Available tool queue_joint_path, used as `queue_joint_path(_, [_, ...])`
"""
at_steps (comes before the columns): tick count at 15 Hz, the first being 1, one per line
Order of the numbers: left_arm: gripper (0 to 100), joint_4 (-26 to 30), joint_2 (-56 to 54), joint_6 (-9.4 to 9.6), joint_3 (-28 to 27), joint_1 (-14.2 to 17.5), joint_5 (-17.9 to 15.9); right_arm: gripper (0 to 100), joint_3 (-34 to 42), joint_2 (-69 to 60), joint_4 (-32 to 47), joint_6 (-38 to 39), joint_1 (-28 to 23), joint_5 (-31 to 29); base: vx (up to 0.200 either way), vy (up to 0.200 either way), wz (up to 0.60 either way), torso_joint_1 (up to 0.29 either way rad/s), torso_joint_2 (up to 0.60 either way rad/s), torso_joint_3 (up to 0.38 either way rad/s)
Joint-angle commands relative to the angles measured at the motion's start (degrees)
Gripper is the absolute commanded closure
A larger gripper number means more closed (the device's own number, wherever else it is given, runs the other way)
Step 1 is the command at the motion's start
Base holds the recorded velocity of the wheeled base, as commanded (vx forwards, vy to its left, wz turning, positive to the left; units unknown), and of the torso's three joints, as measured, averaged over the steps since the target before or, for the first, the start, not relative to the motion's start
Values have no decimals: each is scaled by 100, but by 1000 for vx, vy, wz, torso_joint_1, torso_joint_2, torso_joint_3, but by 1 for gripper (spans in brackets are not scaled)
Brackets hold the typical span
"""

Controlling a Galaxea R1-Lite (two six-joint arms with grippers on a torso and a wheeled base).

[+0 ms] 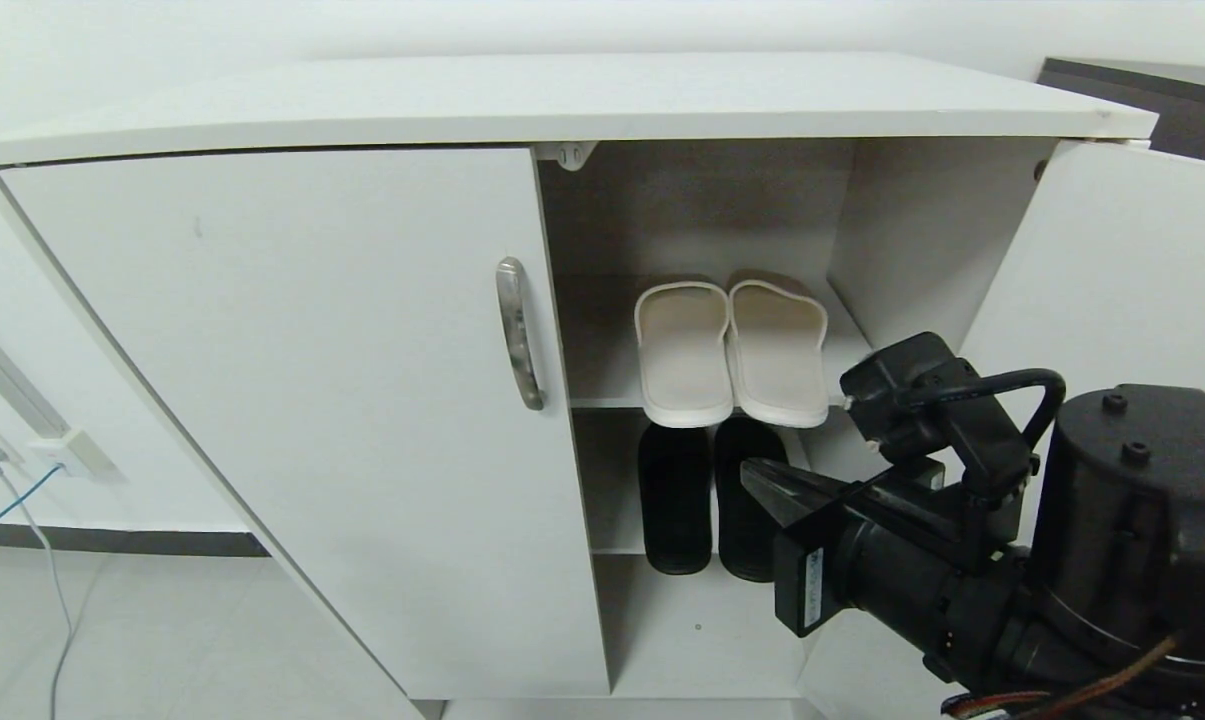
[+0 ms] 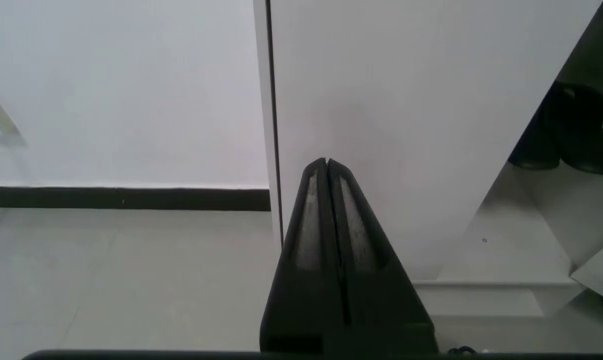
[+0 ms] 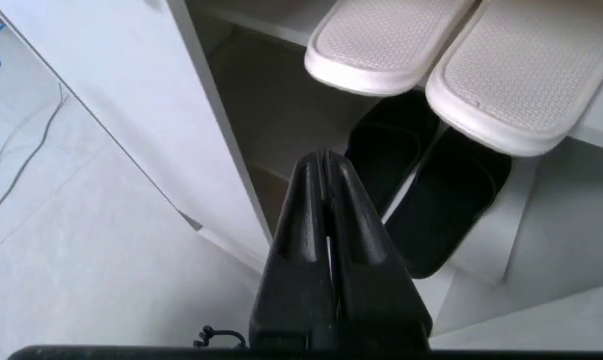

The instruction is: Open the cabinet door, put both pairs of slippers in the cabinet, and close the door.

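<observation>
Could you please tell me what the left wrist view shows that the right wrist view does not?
Left wrist view, not the right: the left gripper, shut, and a dark baseboard along the wall. Right wrist view, not the left: the right gripper, shut, and the white slippers. Both: the black slippers, which sit beneath the white pair, the closed left door and the floor.

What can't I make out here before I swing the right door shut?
- Pair of flat black slippers: head view, toes hidden under the shelf holding the cream open-toe slippers; right one partly covered by the right tool.
- Open white right door: head view, cut by the picture's edge.
- Cabinet's left half: behind the closed white left door.
</observation>
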Motion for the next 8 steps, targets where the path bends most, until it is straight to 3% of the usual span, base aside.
queue_joint_path(1, [100,-1,-1,0,0,1,2,100,13,22,-1,0,14,2,-200,0,0,12,-2,-7])
queue_joint_path(8, [100,-1,-1,0,0,1,2,100,22,48,-1,8,40,2,-200,0,0,4,2,2])
